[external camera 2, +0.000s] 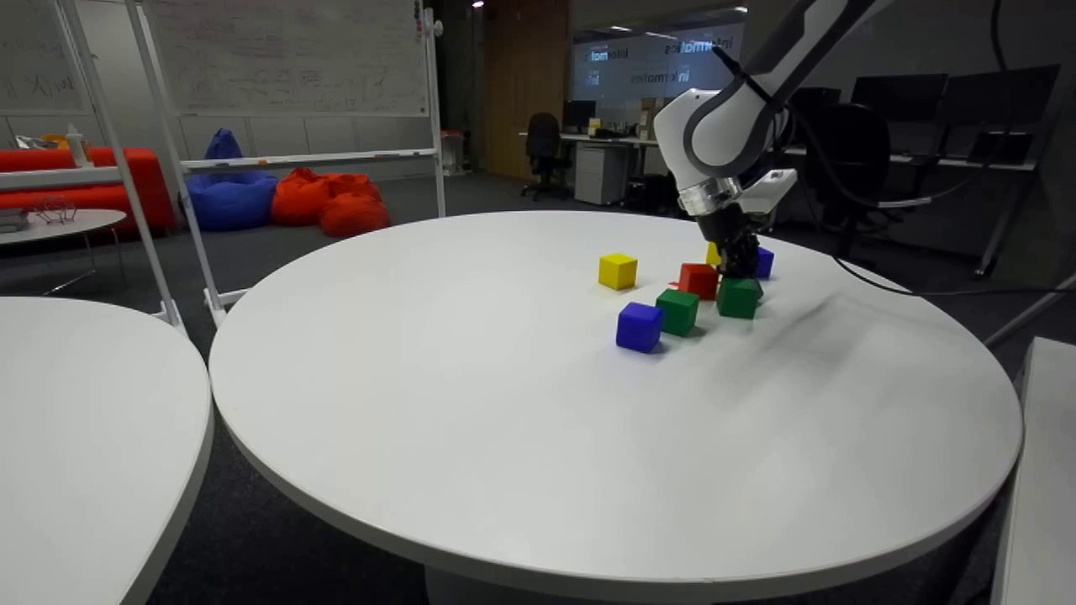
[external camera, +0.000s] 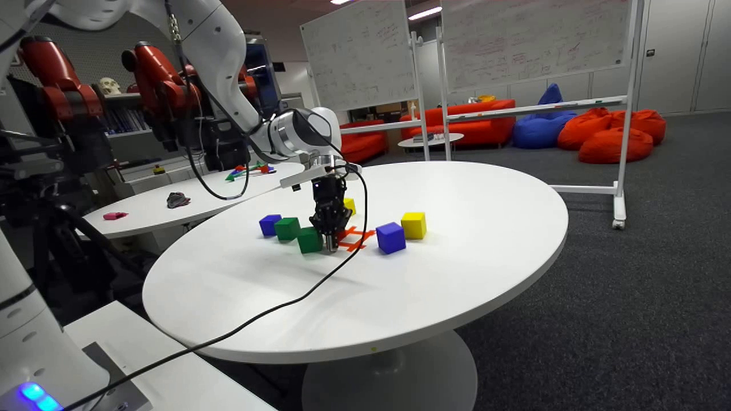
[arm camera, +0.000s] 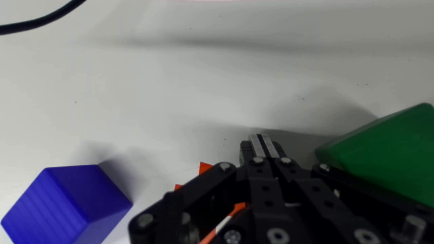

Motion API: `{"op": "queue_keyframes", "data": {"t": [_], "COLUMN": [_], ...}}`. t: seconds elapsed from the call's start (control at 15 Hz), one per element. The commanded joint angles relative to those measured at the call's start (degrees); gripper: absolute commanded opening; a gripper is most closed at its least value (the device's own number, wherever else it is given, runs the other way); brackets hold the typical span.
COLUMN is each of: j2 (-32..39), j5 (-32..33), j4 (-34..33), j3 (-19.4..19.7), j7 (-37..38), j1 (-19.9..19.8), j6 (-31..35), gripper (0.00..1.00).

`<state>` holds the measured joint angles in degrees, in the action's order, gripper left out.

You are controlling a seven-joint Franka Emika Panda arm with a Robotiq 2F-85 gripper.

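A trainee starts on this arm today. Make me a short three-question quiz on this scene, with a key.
1. Multiple choice. Which cube is cut off by the right edge of the wrist view: A) blue, B) green, C) yellow?
2. True or false: the pincer is clamped on a cube.
3. Count. How many yellow cubes show on the round table in each exterior view?

Key
1. B: the green cube.
2. False: its fingers are shut with no cube between them.
3. Two; the second yellow cube is partly hidden behind the pincer.
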<state>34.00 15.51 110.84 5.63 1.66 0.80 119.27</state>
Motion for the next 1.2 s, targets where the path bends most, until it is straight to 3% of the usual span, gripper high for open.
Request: {"op": "queue_keyframes", "data": {"t": [0.0, 0.4, 1.13], "j2": [0.04, 3.08, 12.8], "j5": [0.18, 2.75, 9.94], "j4": [-0.13, -1.41, -12.42], "j3": [-0.35, -0.73, -4.01], "j7": [0.12, 3.05, 7.14], "j1": [-0.32, 3.34, 13.27], "j6": [-0.15, -1.83, -17.48], "gripper": [0.01, 0.0, 0.0]}}
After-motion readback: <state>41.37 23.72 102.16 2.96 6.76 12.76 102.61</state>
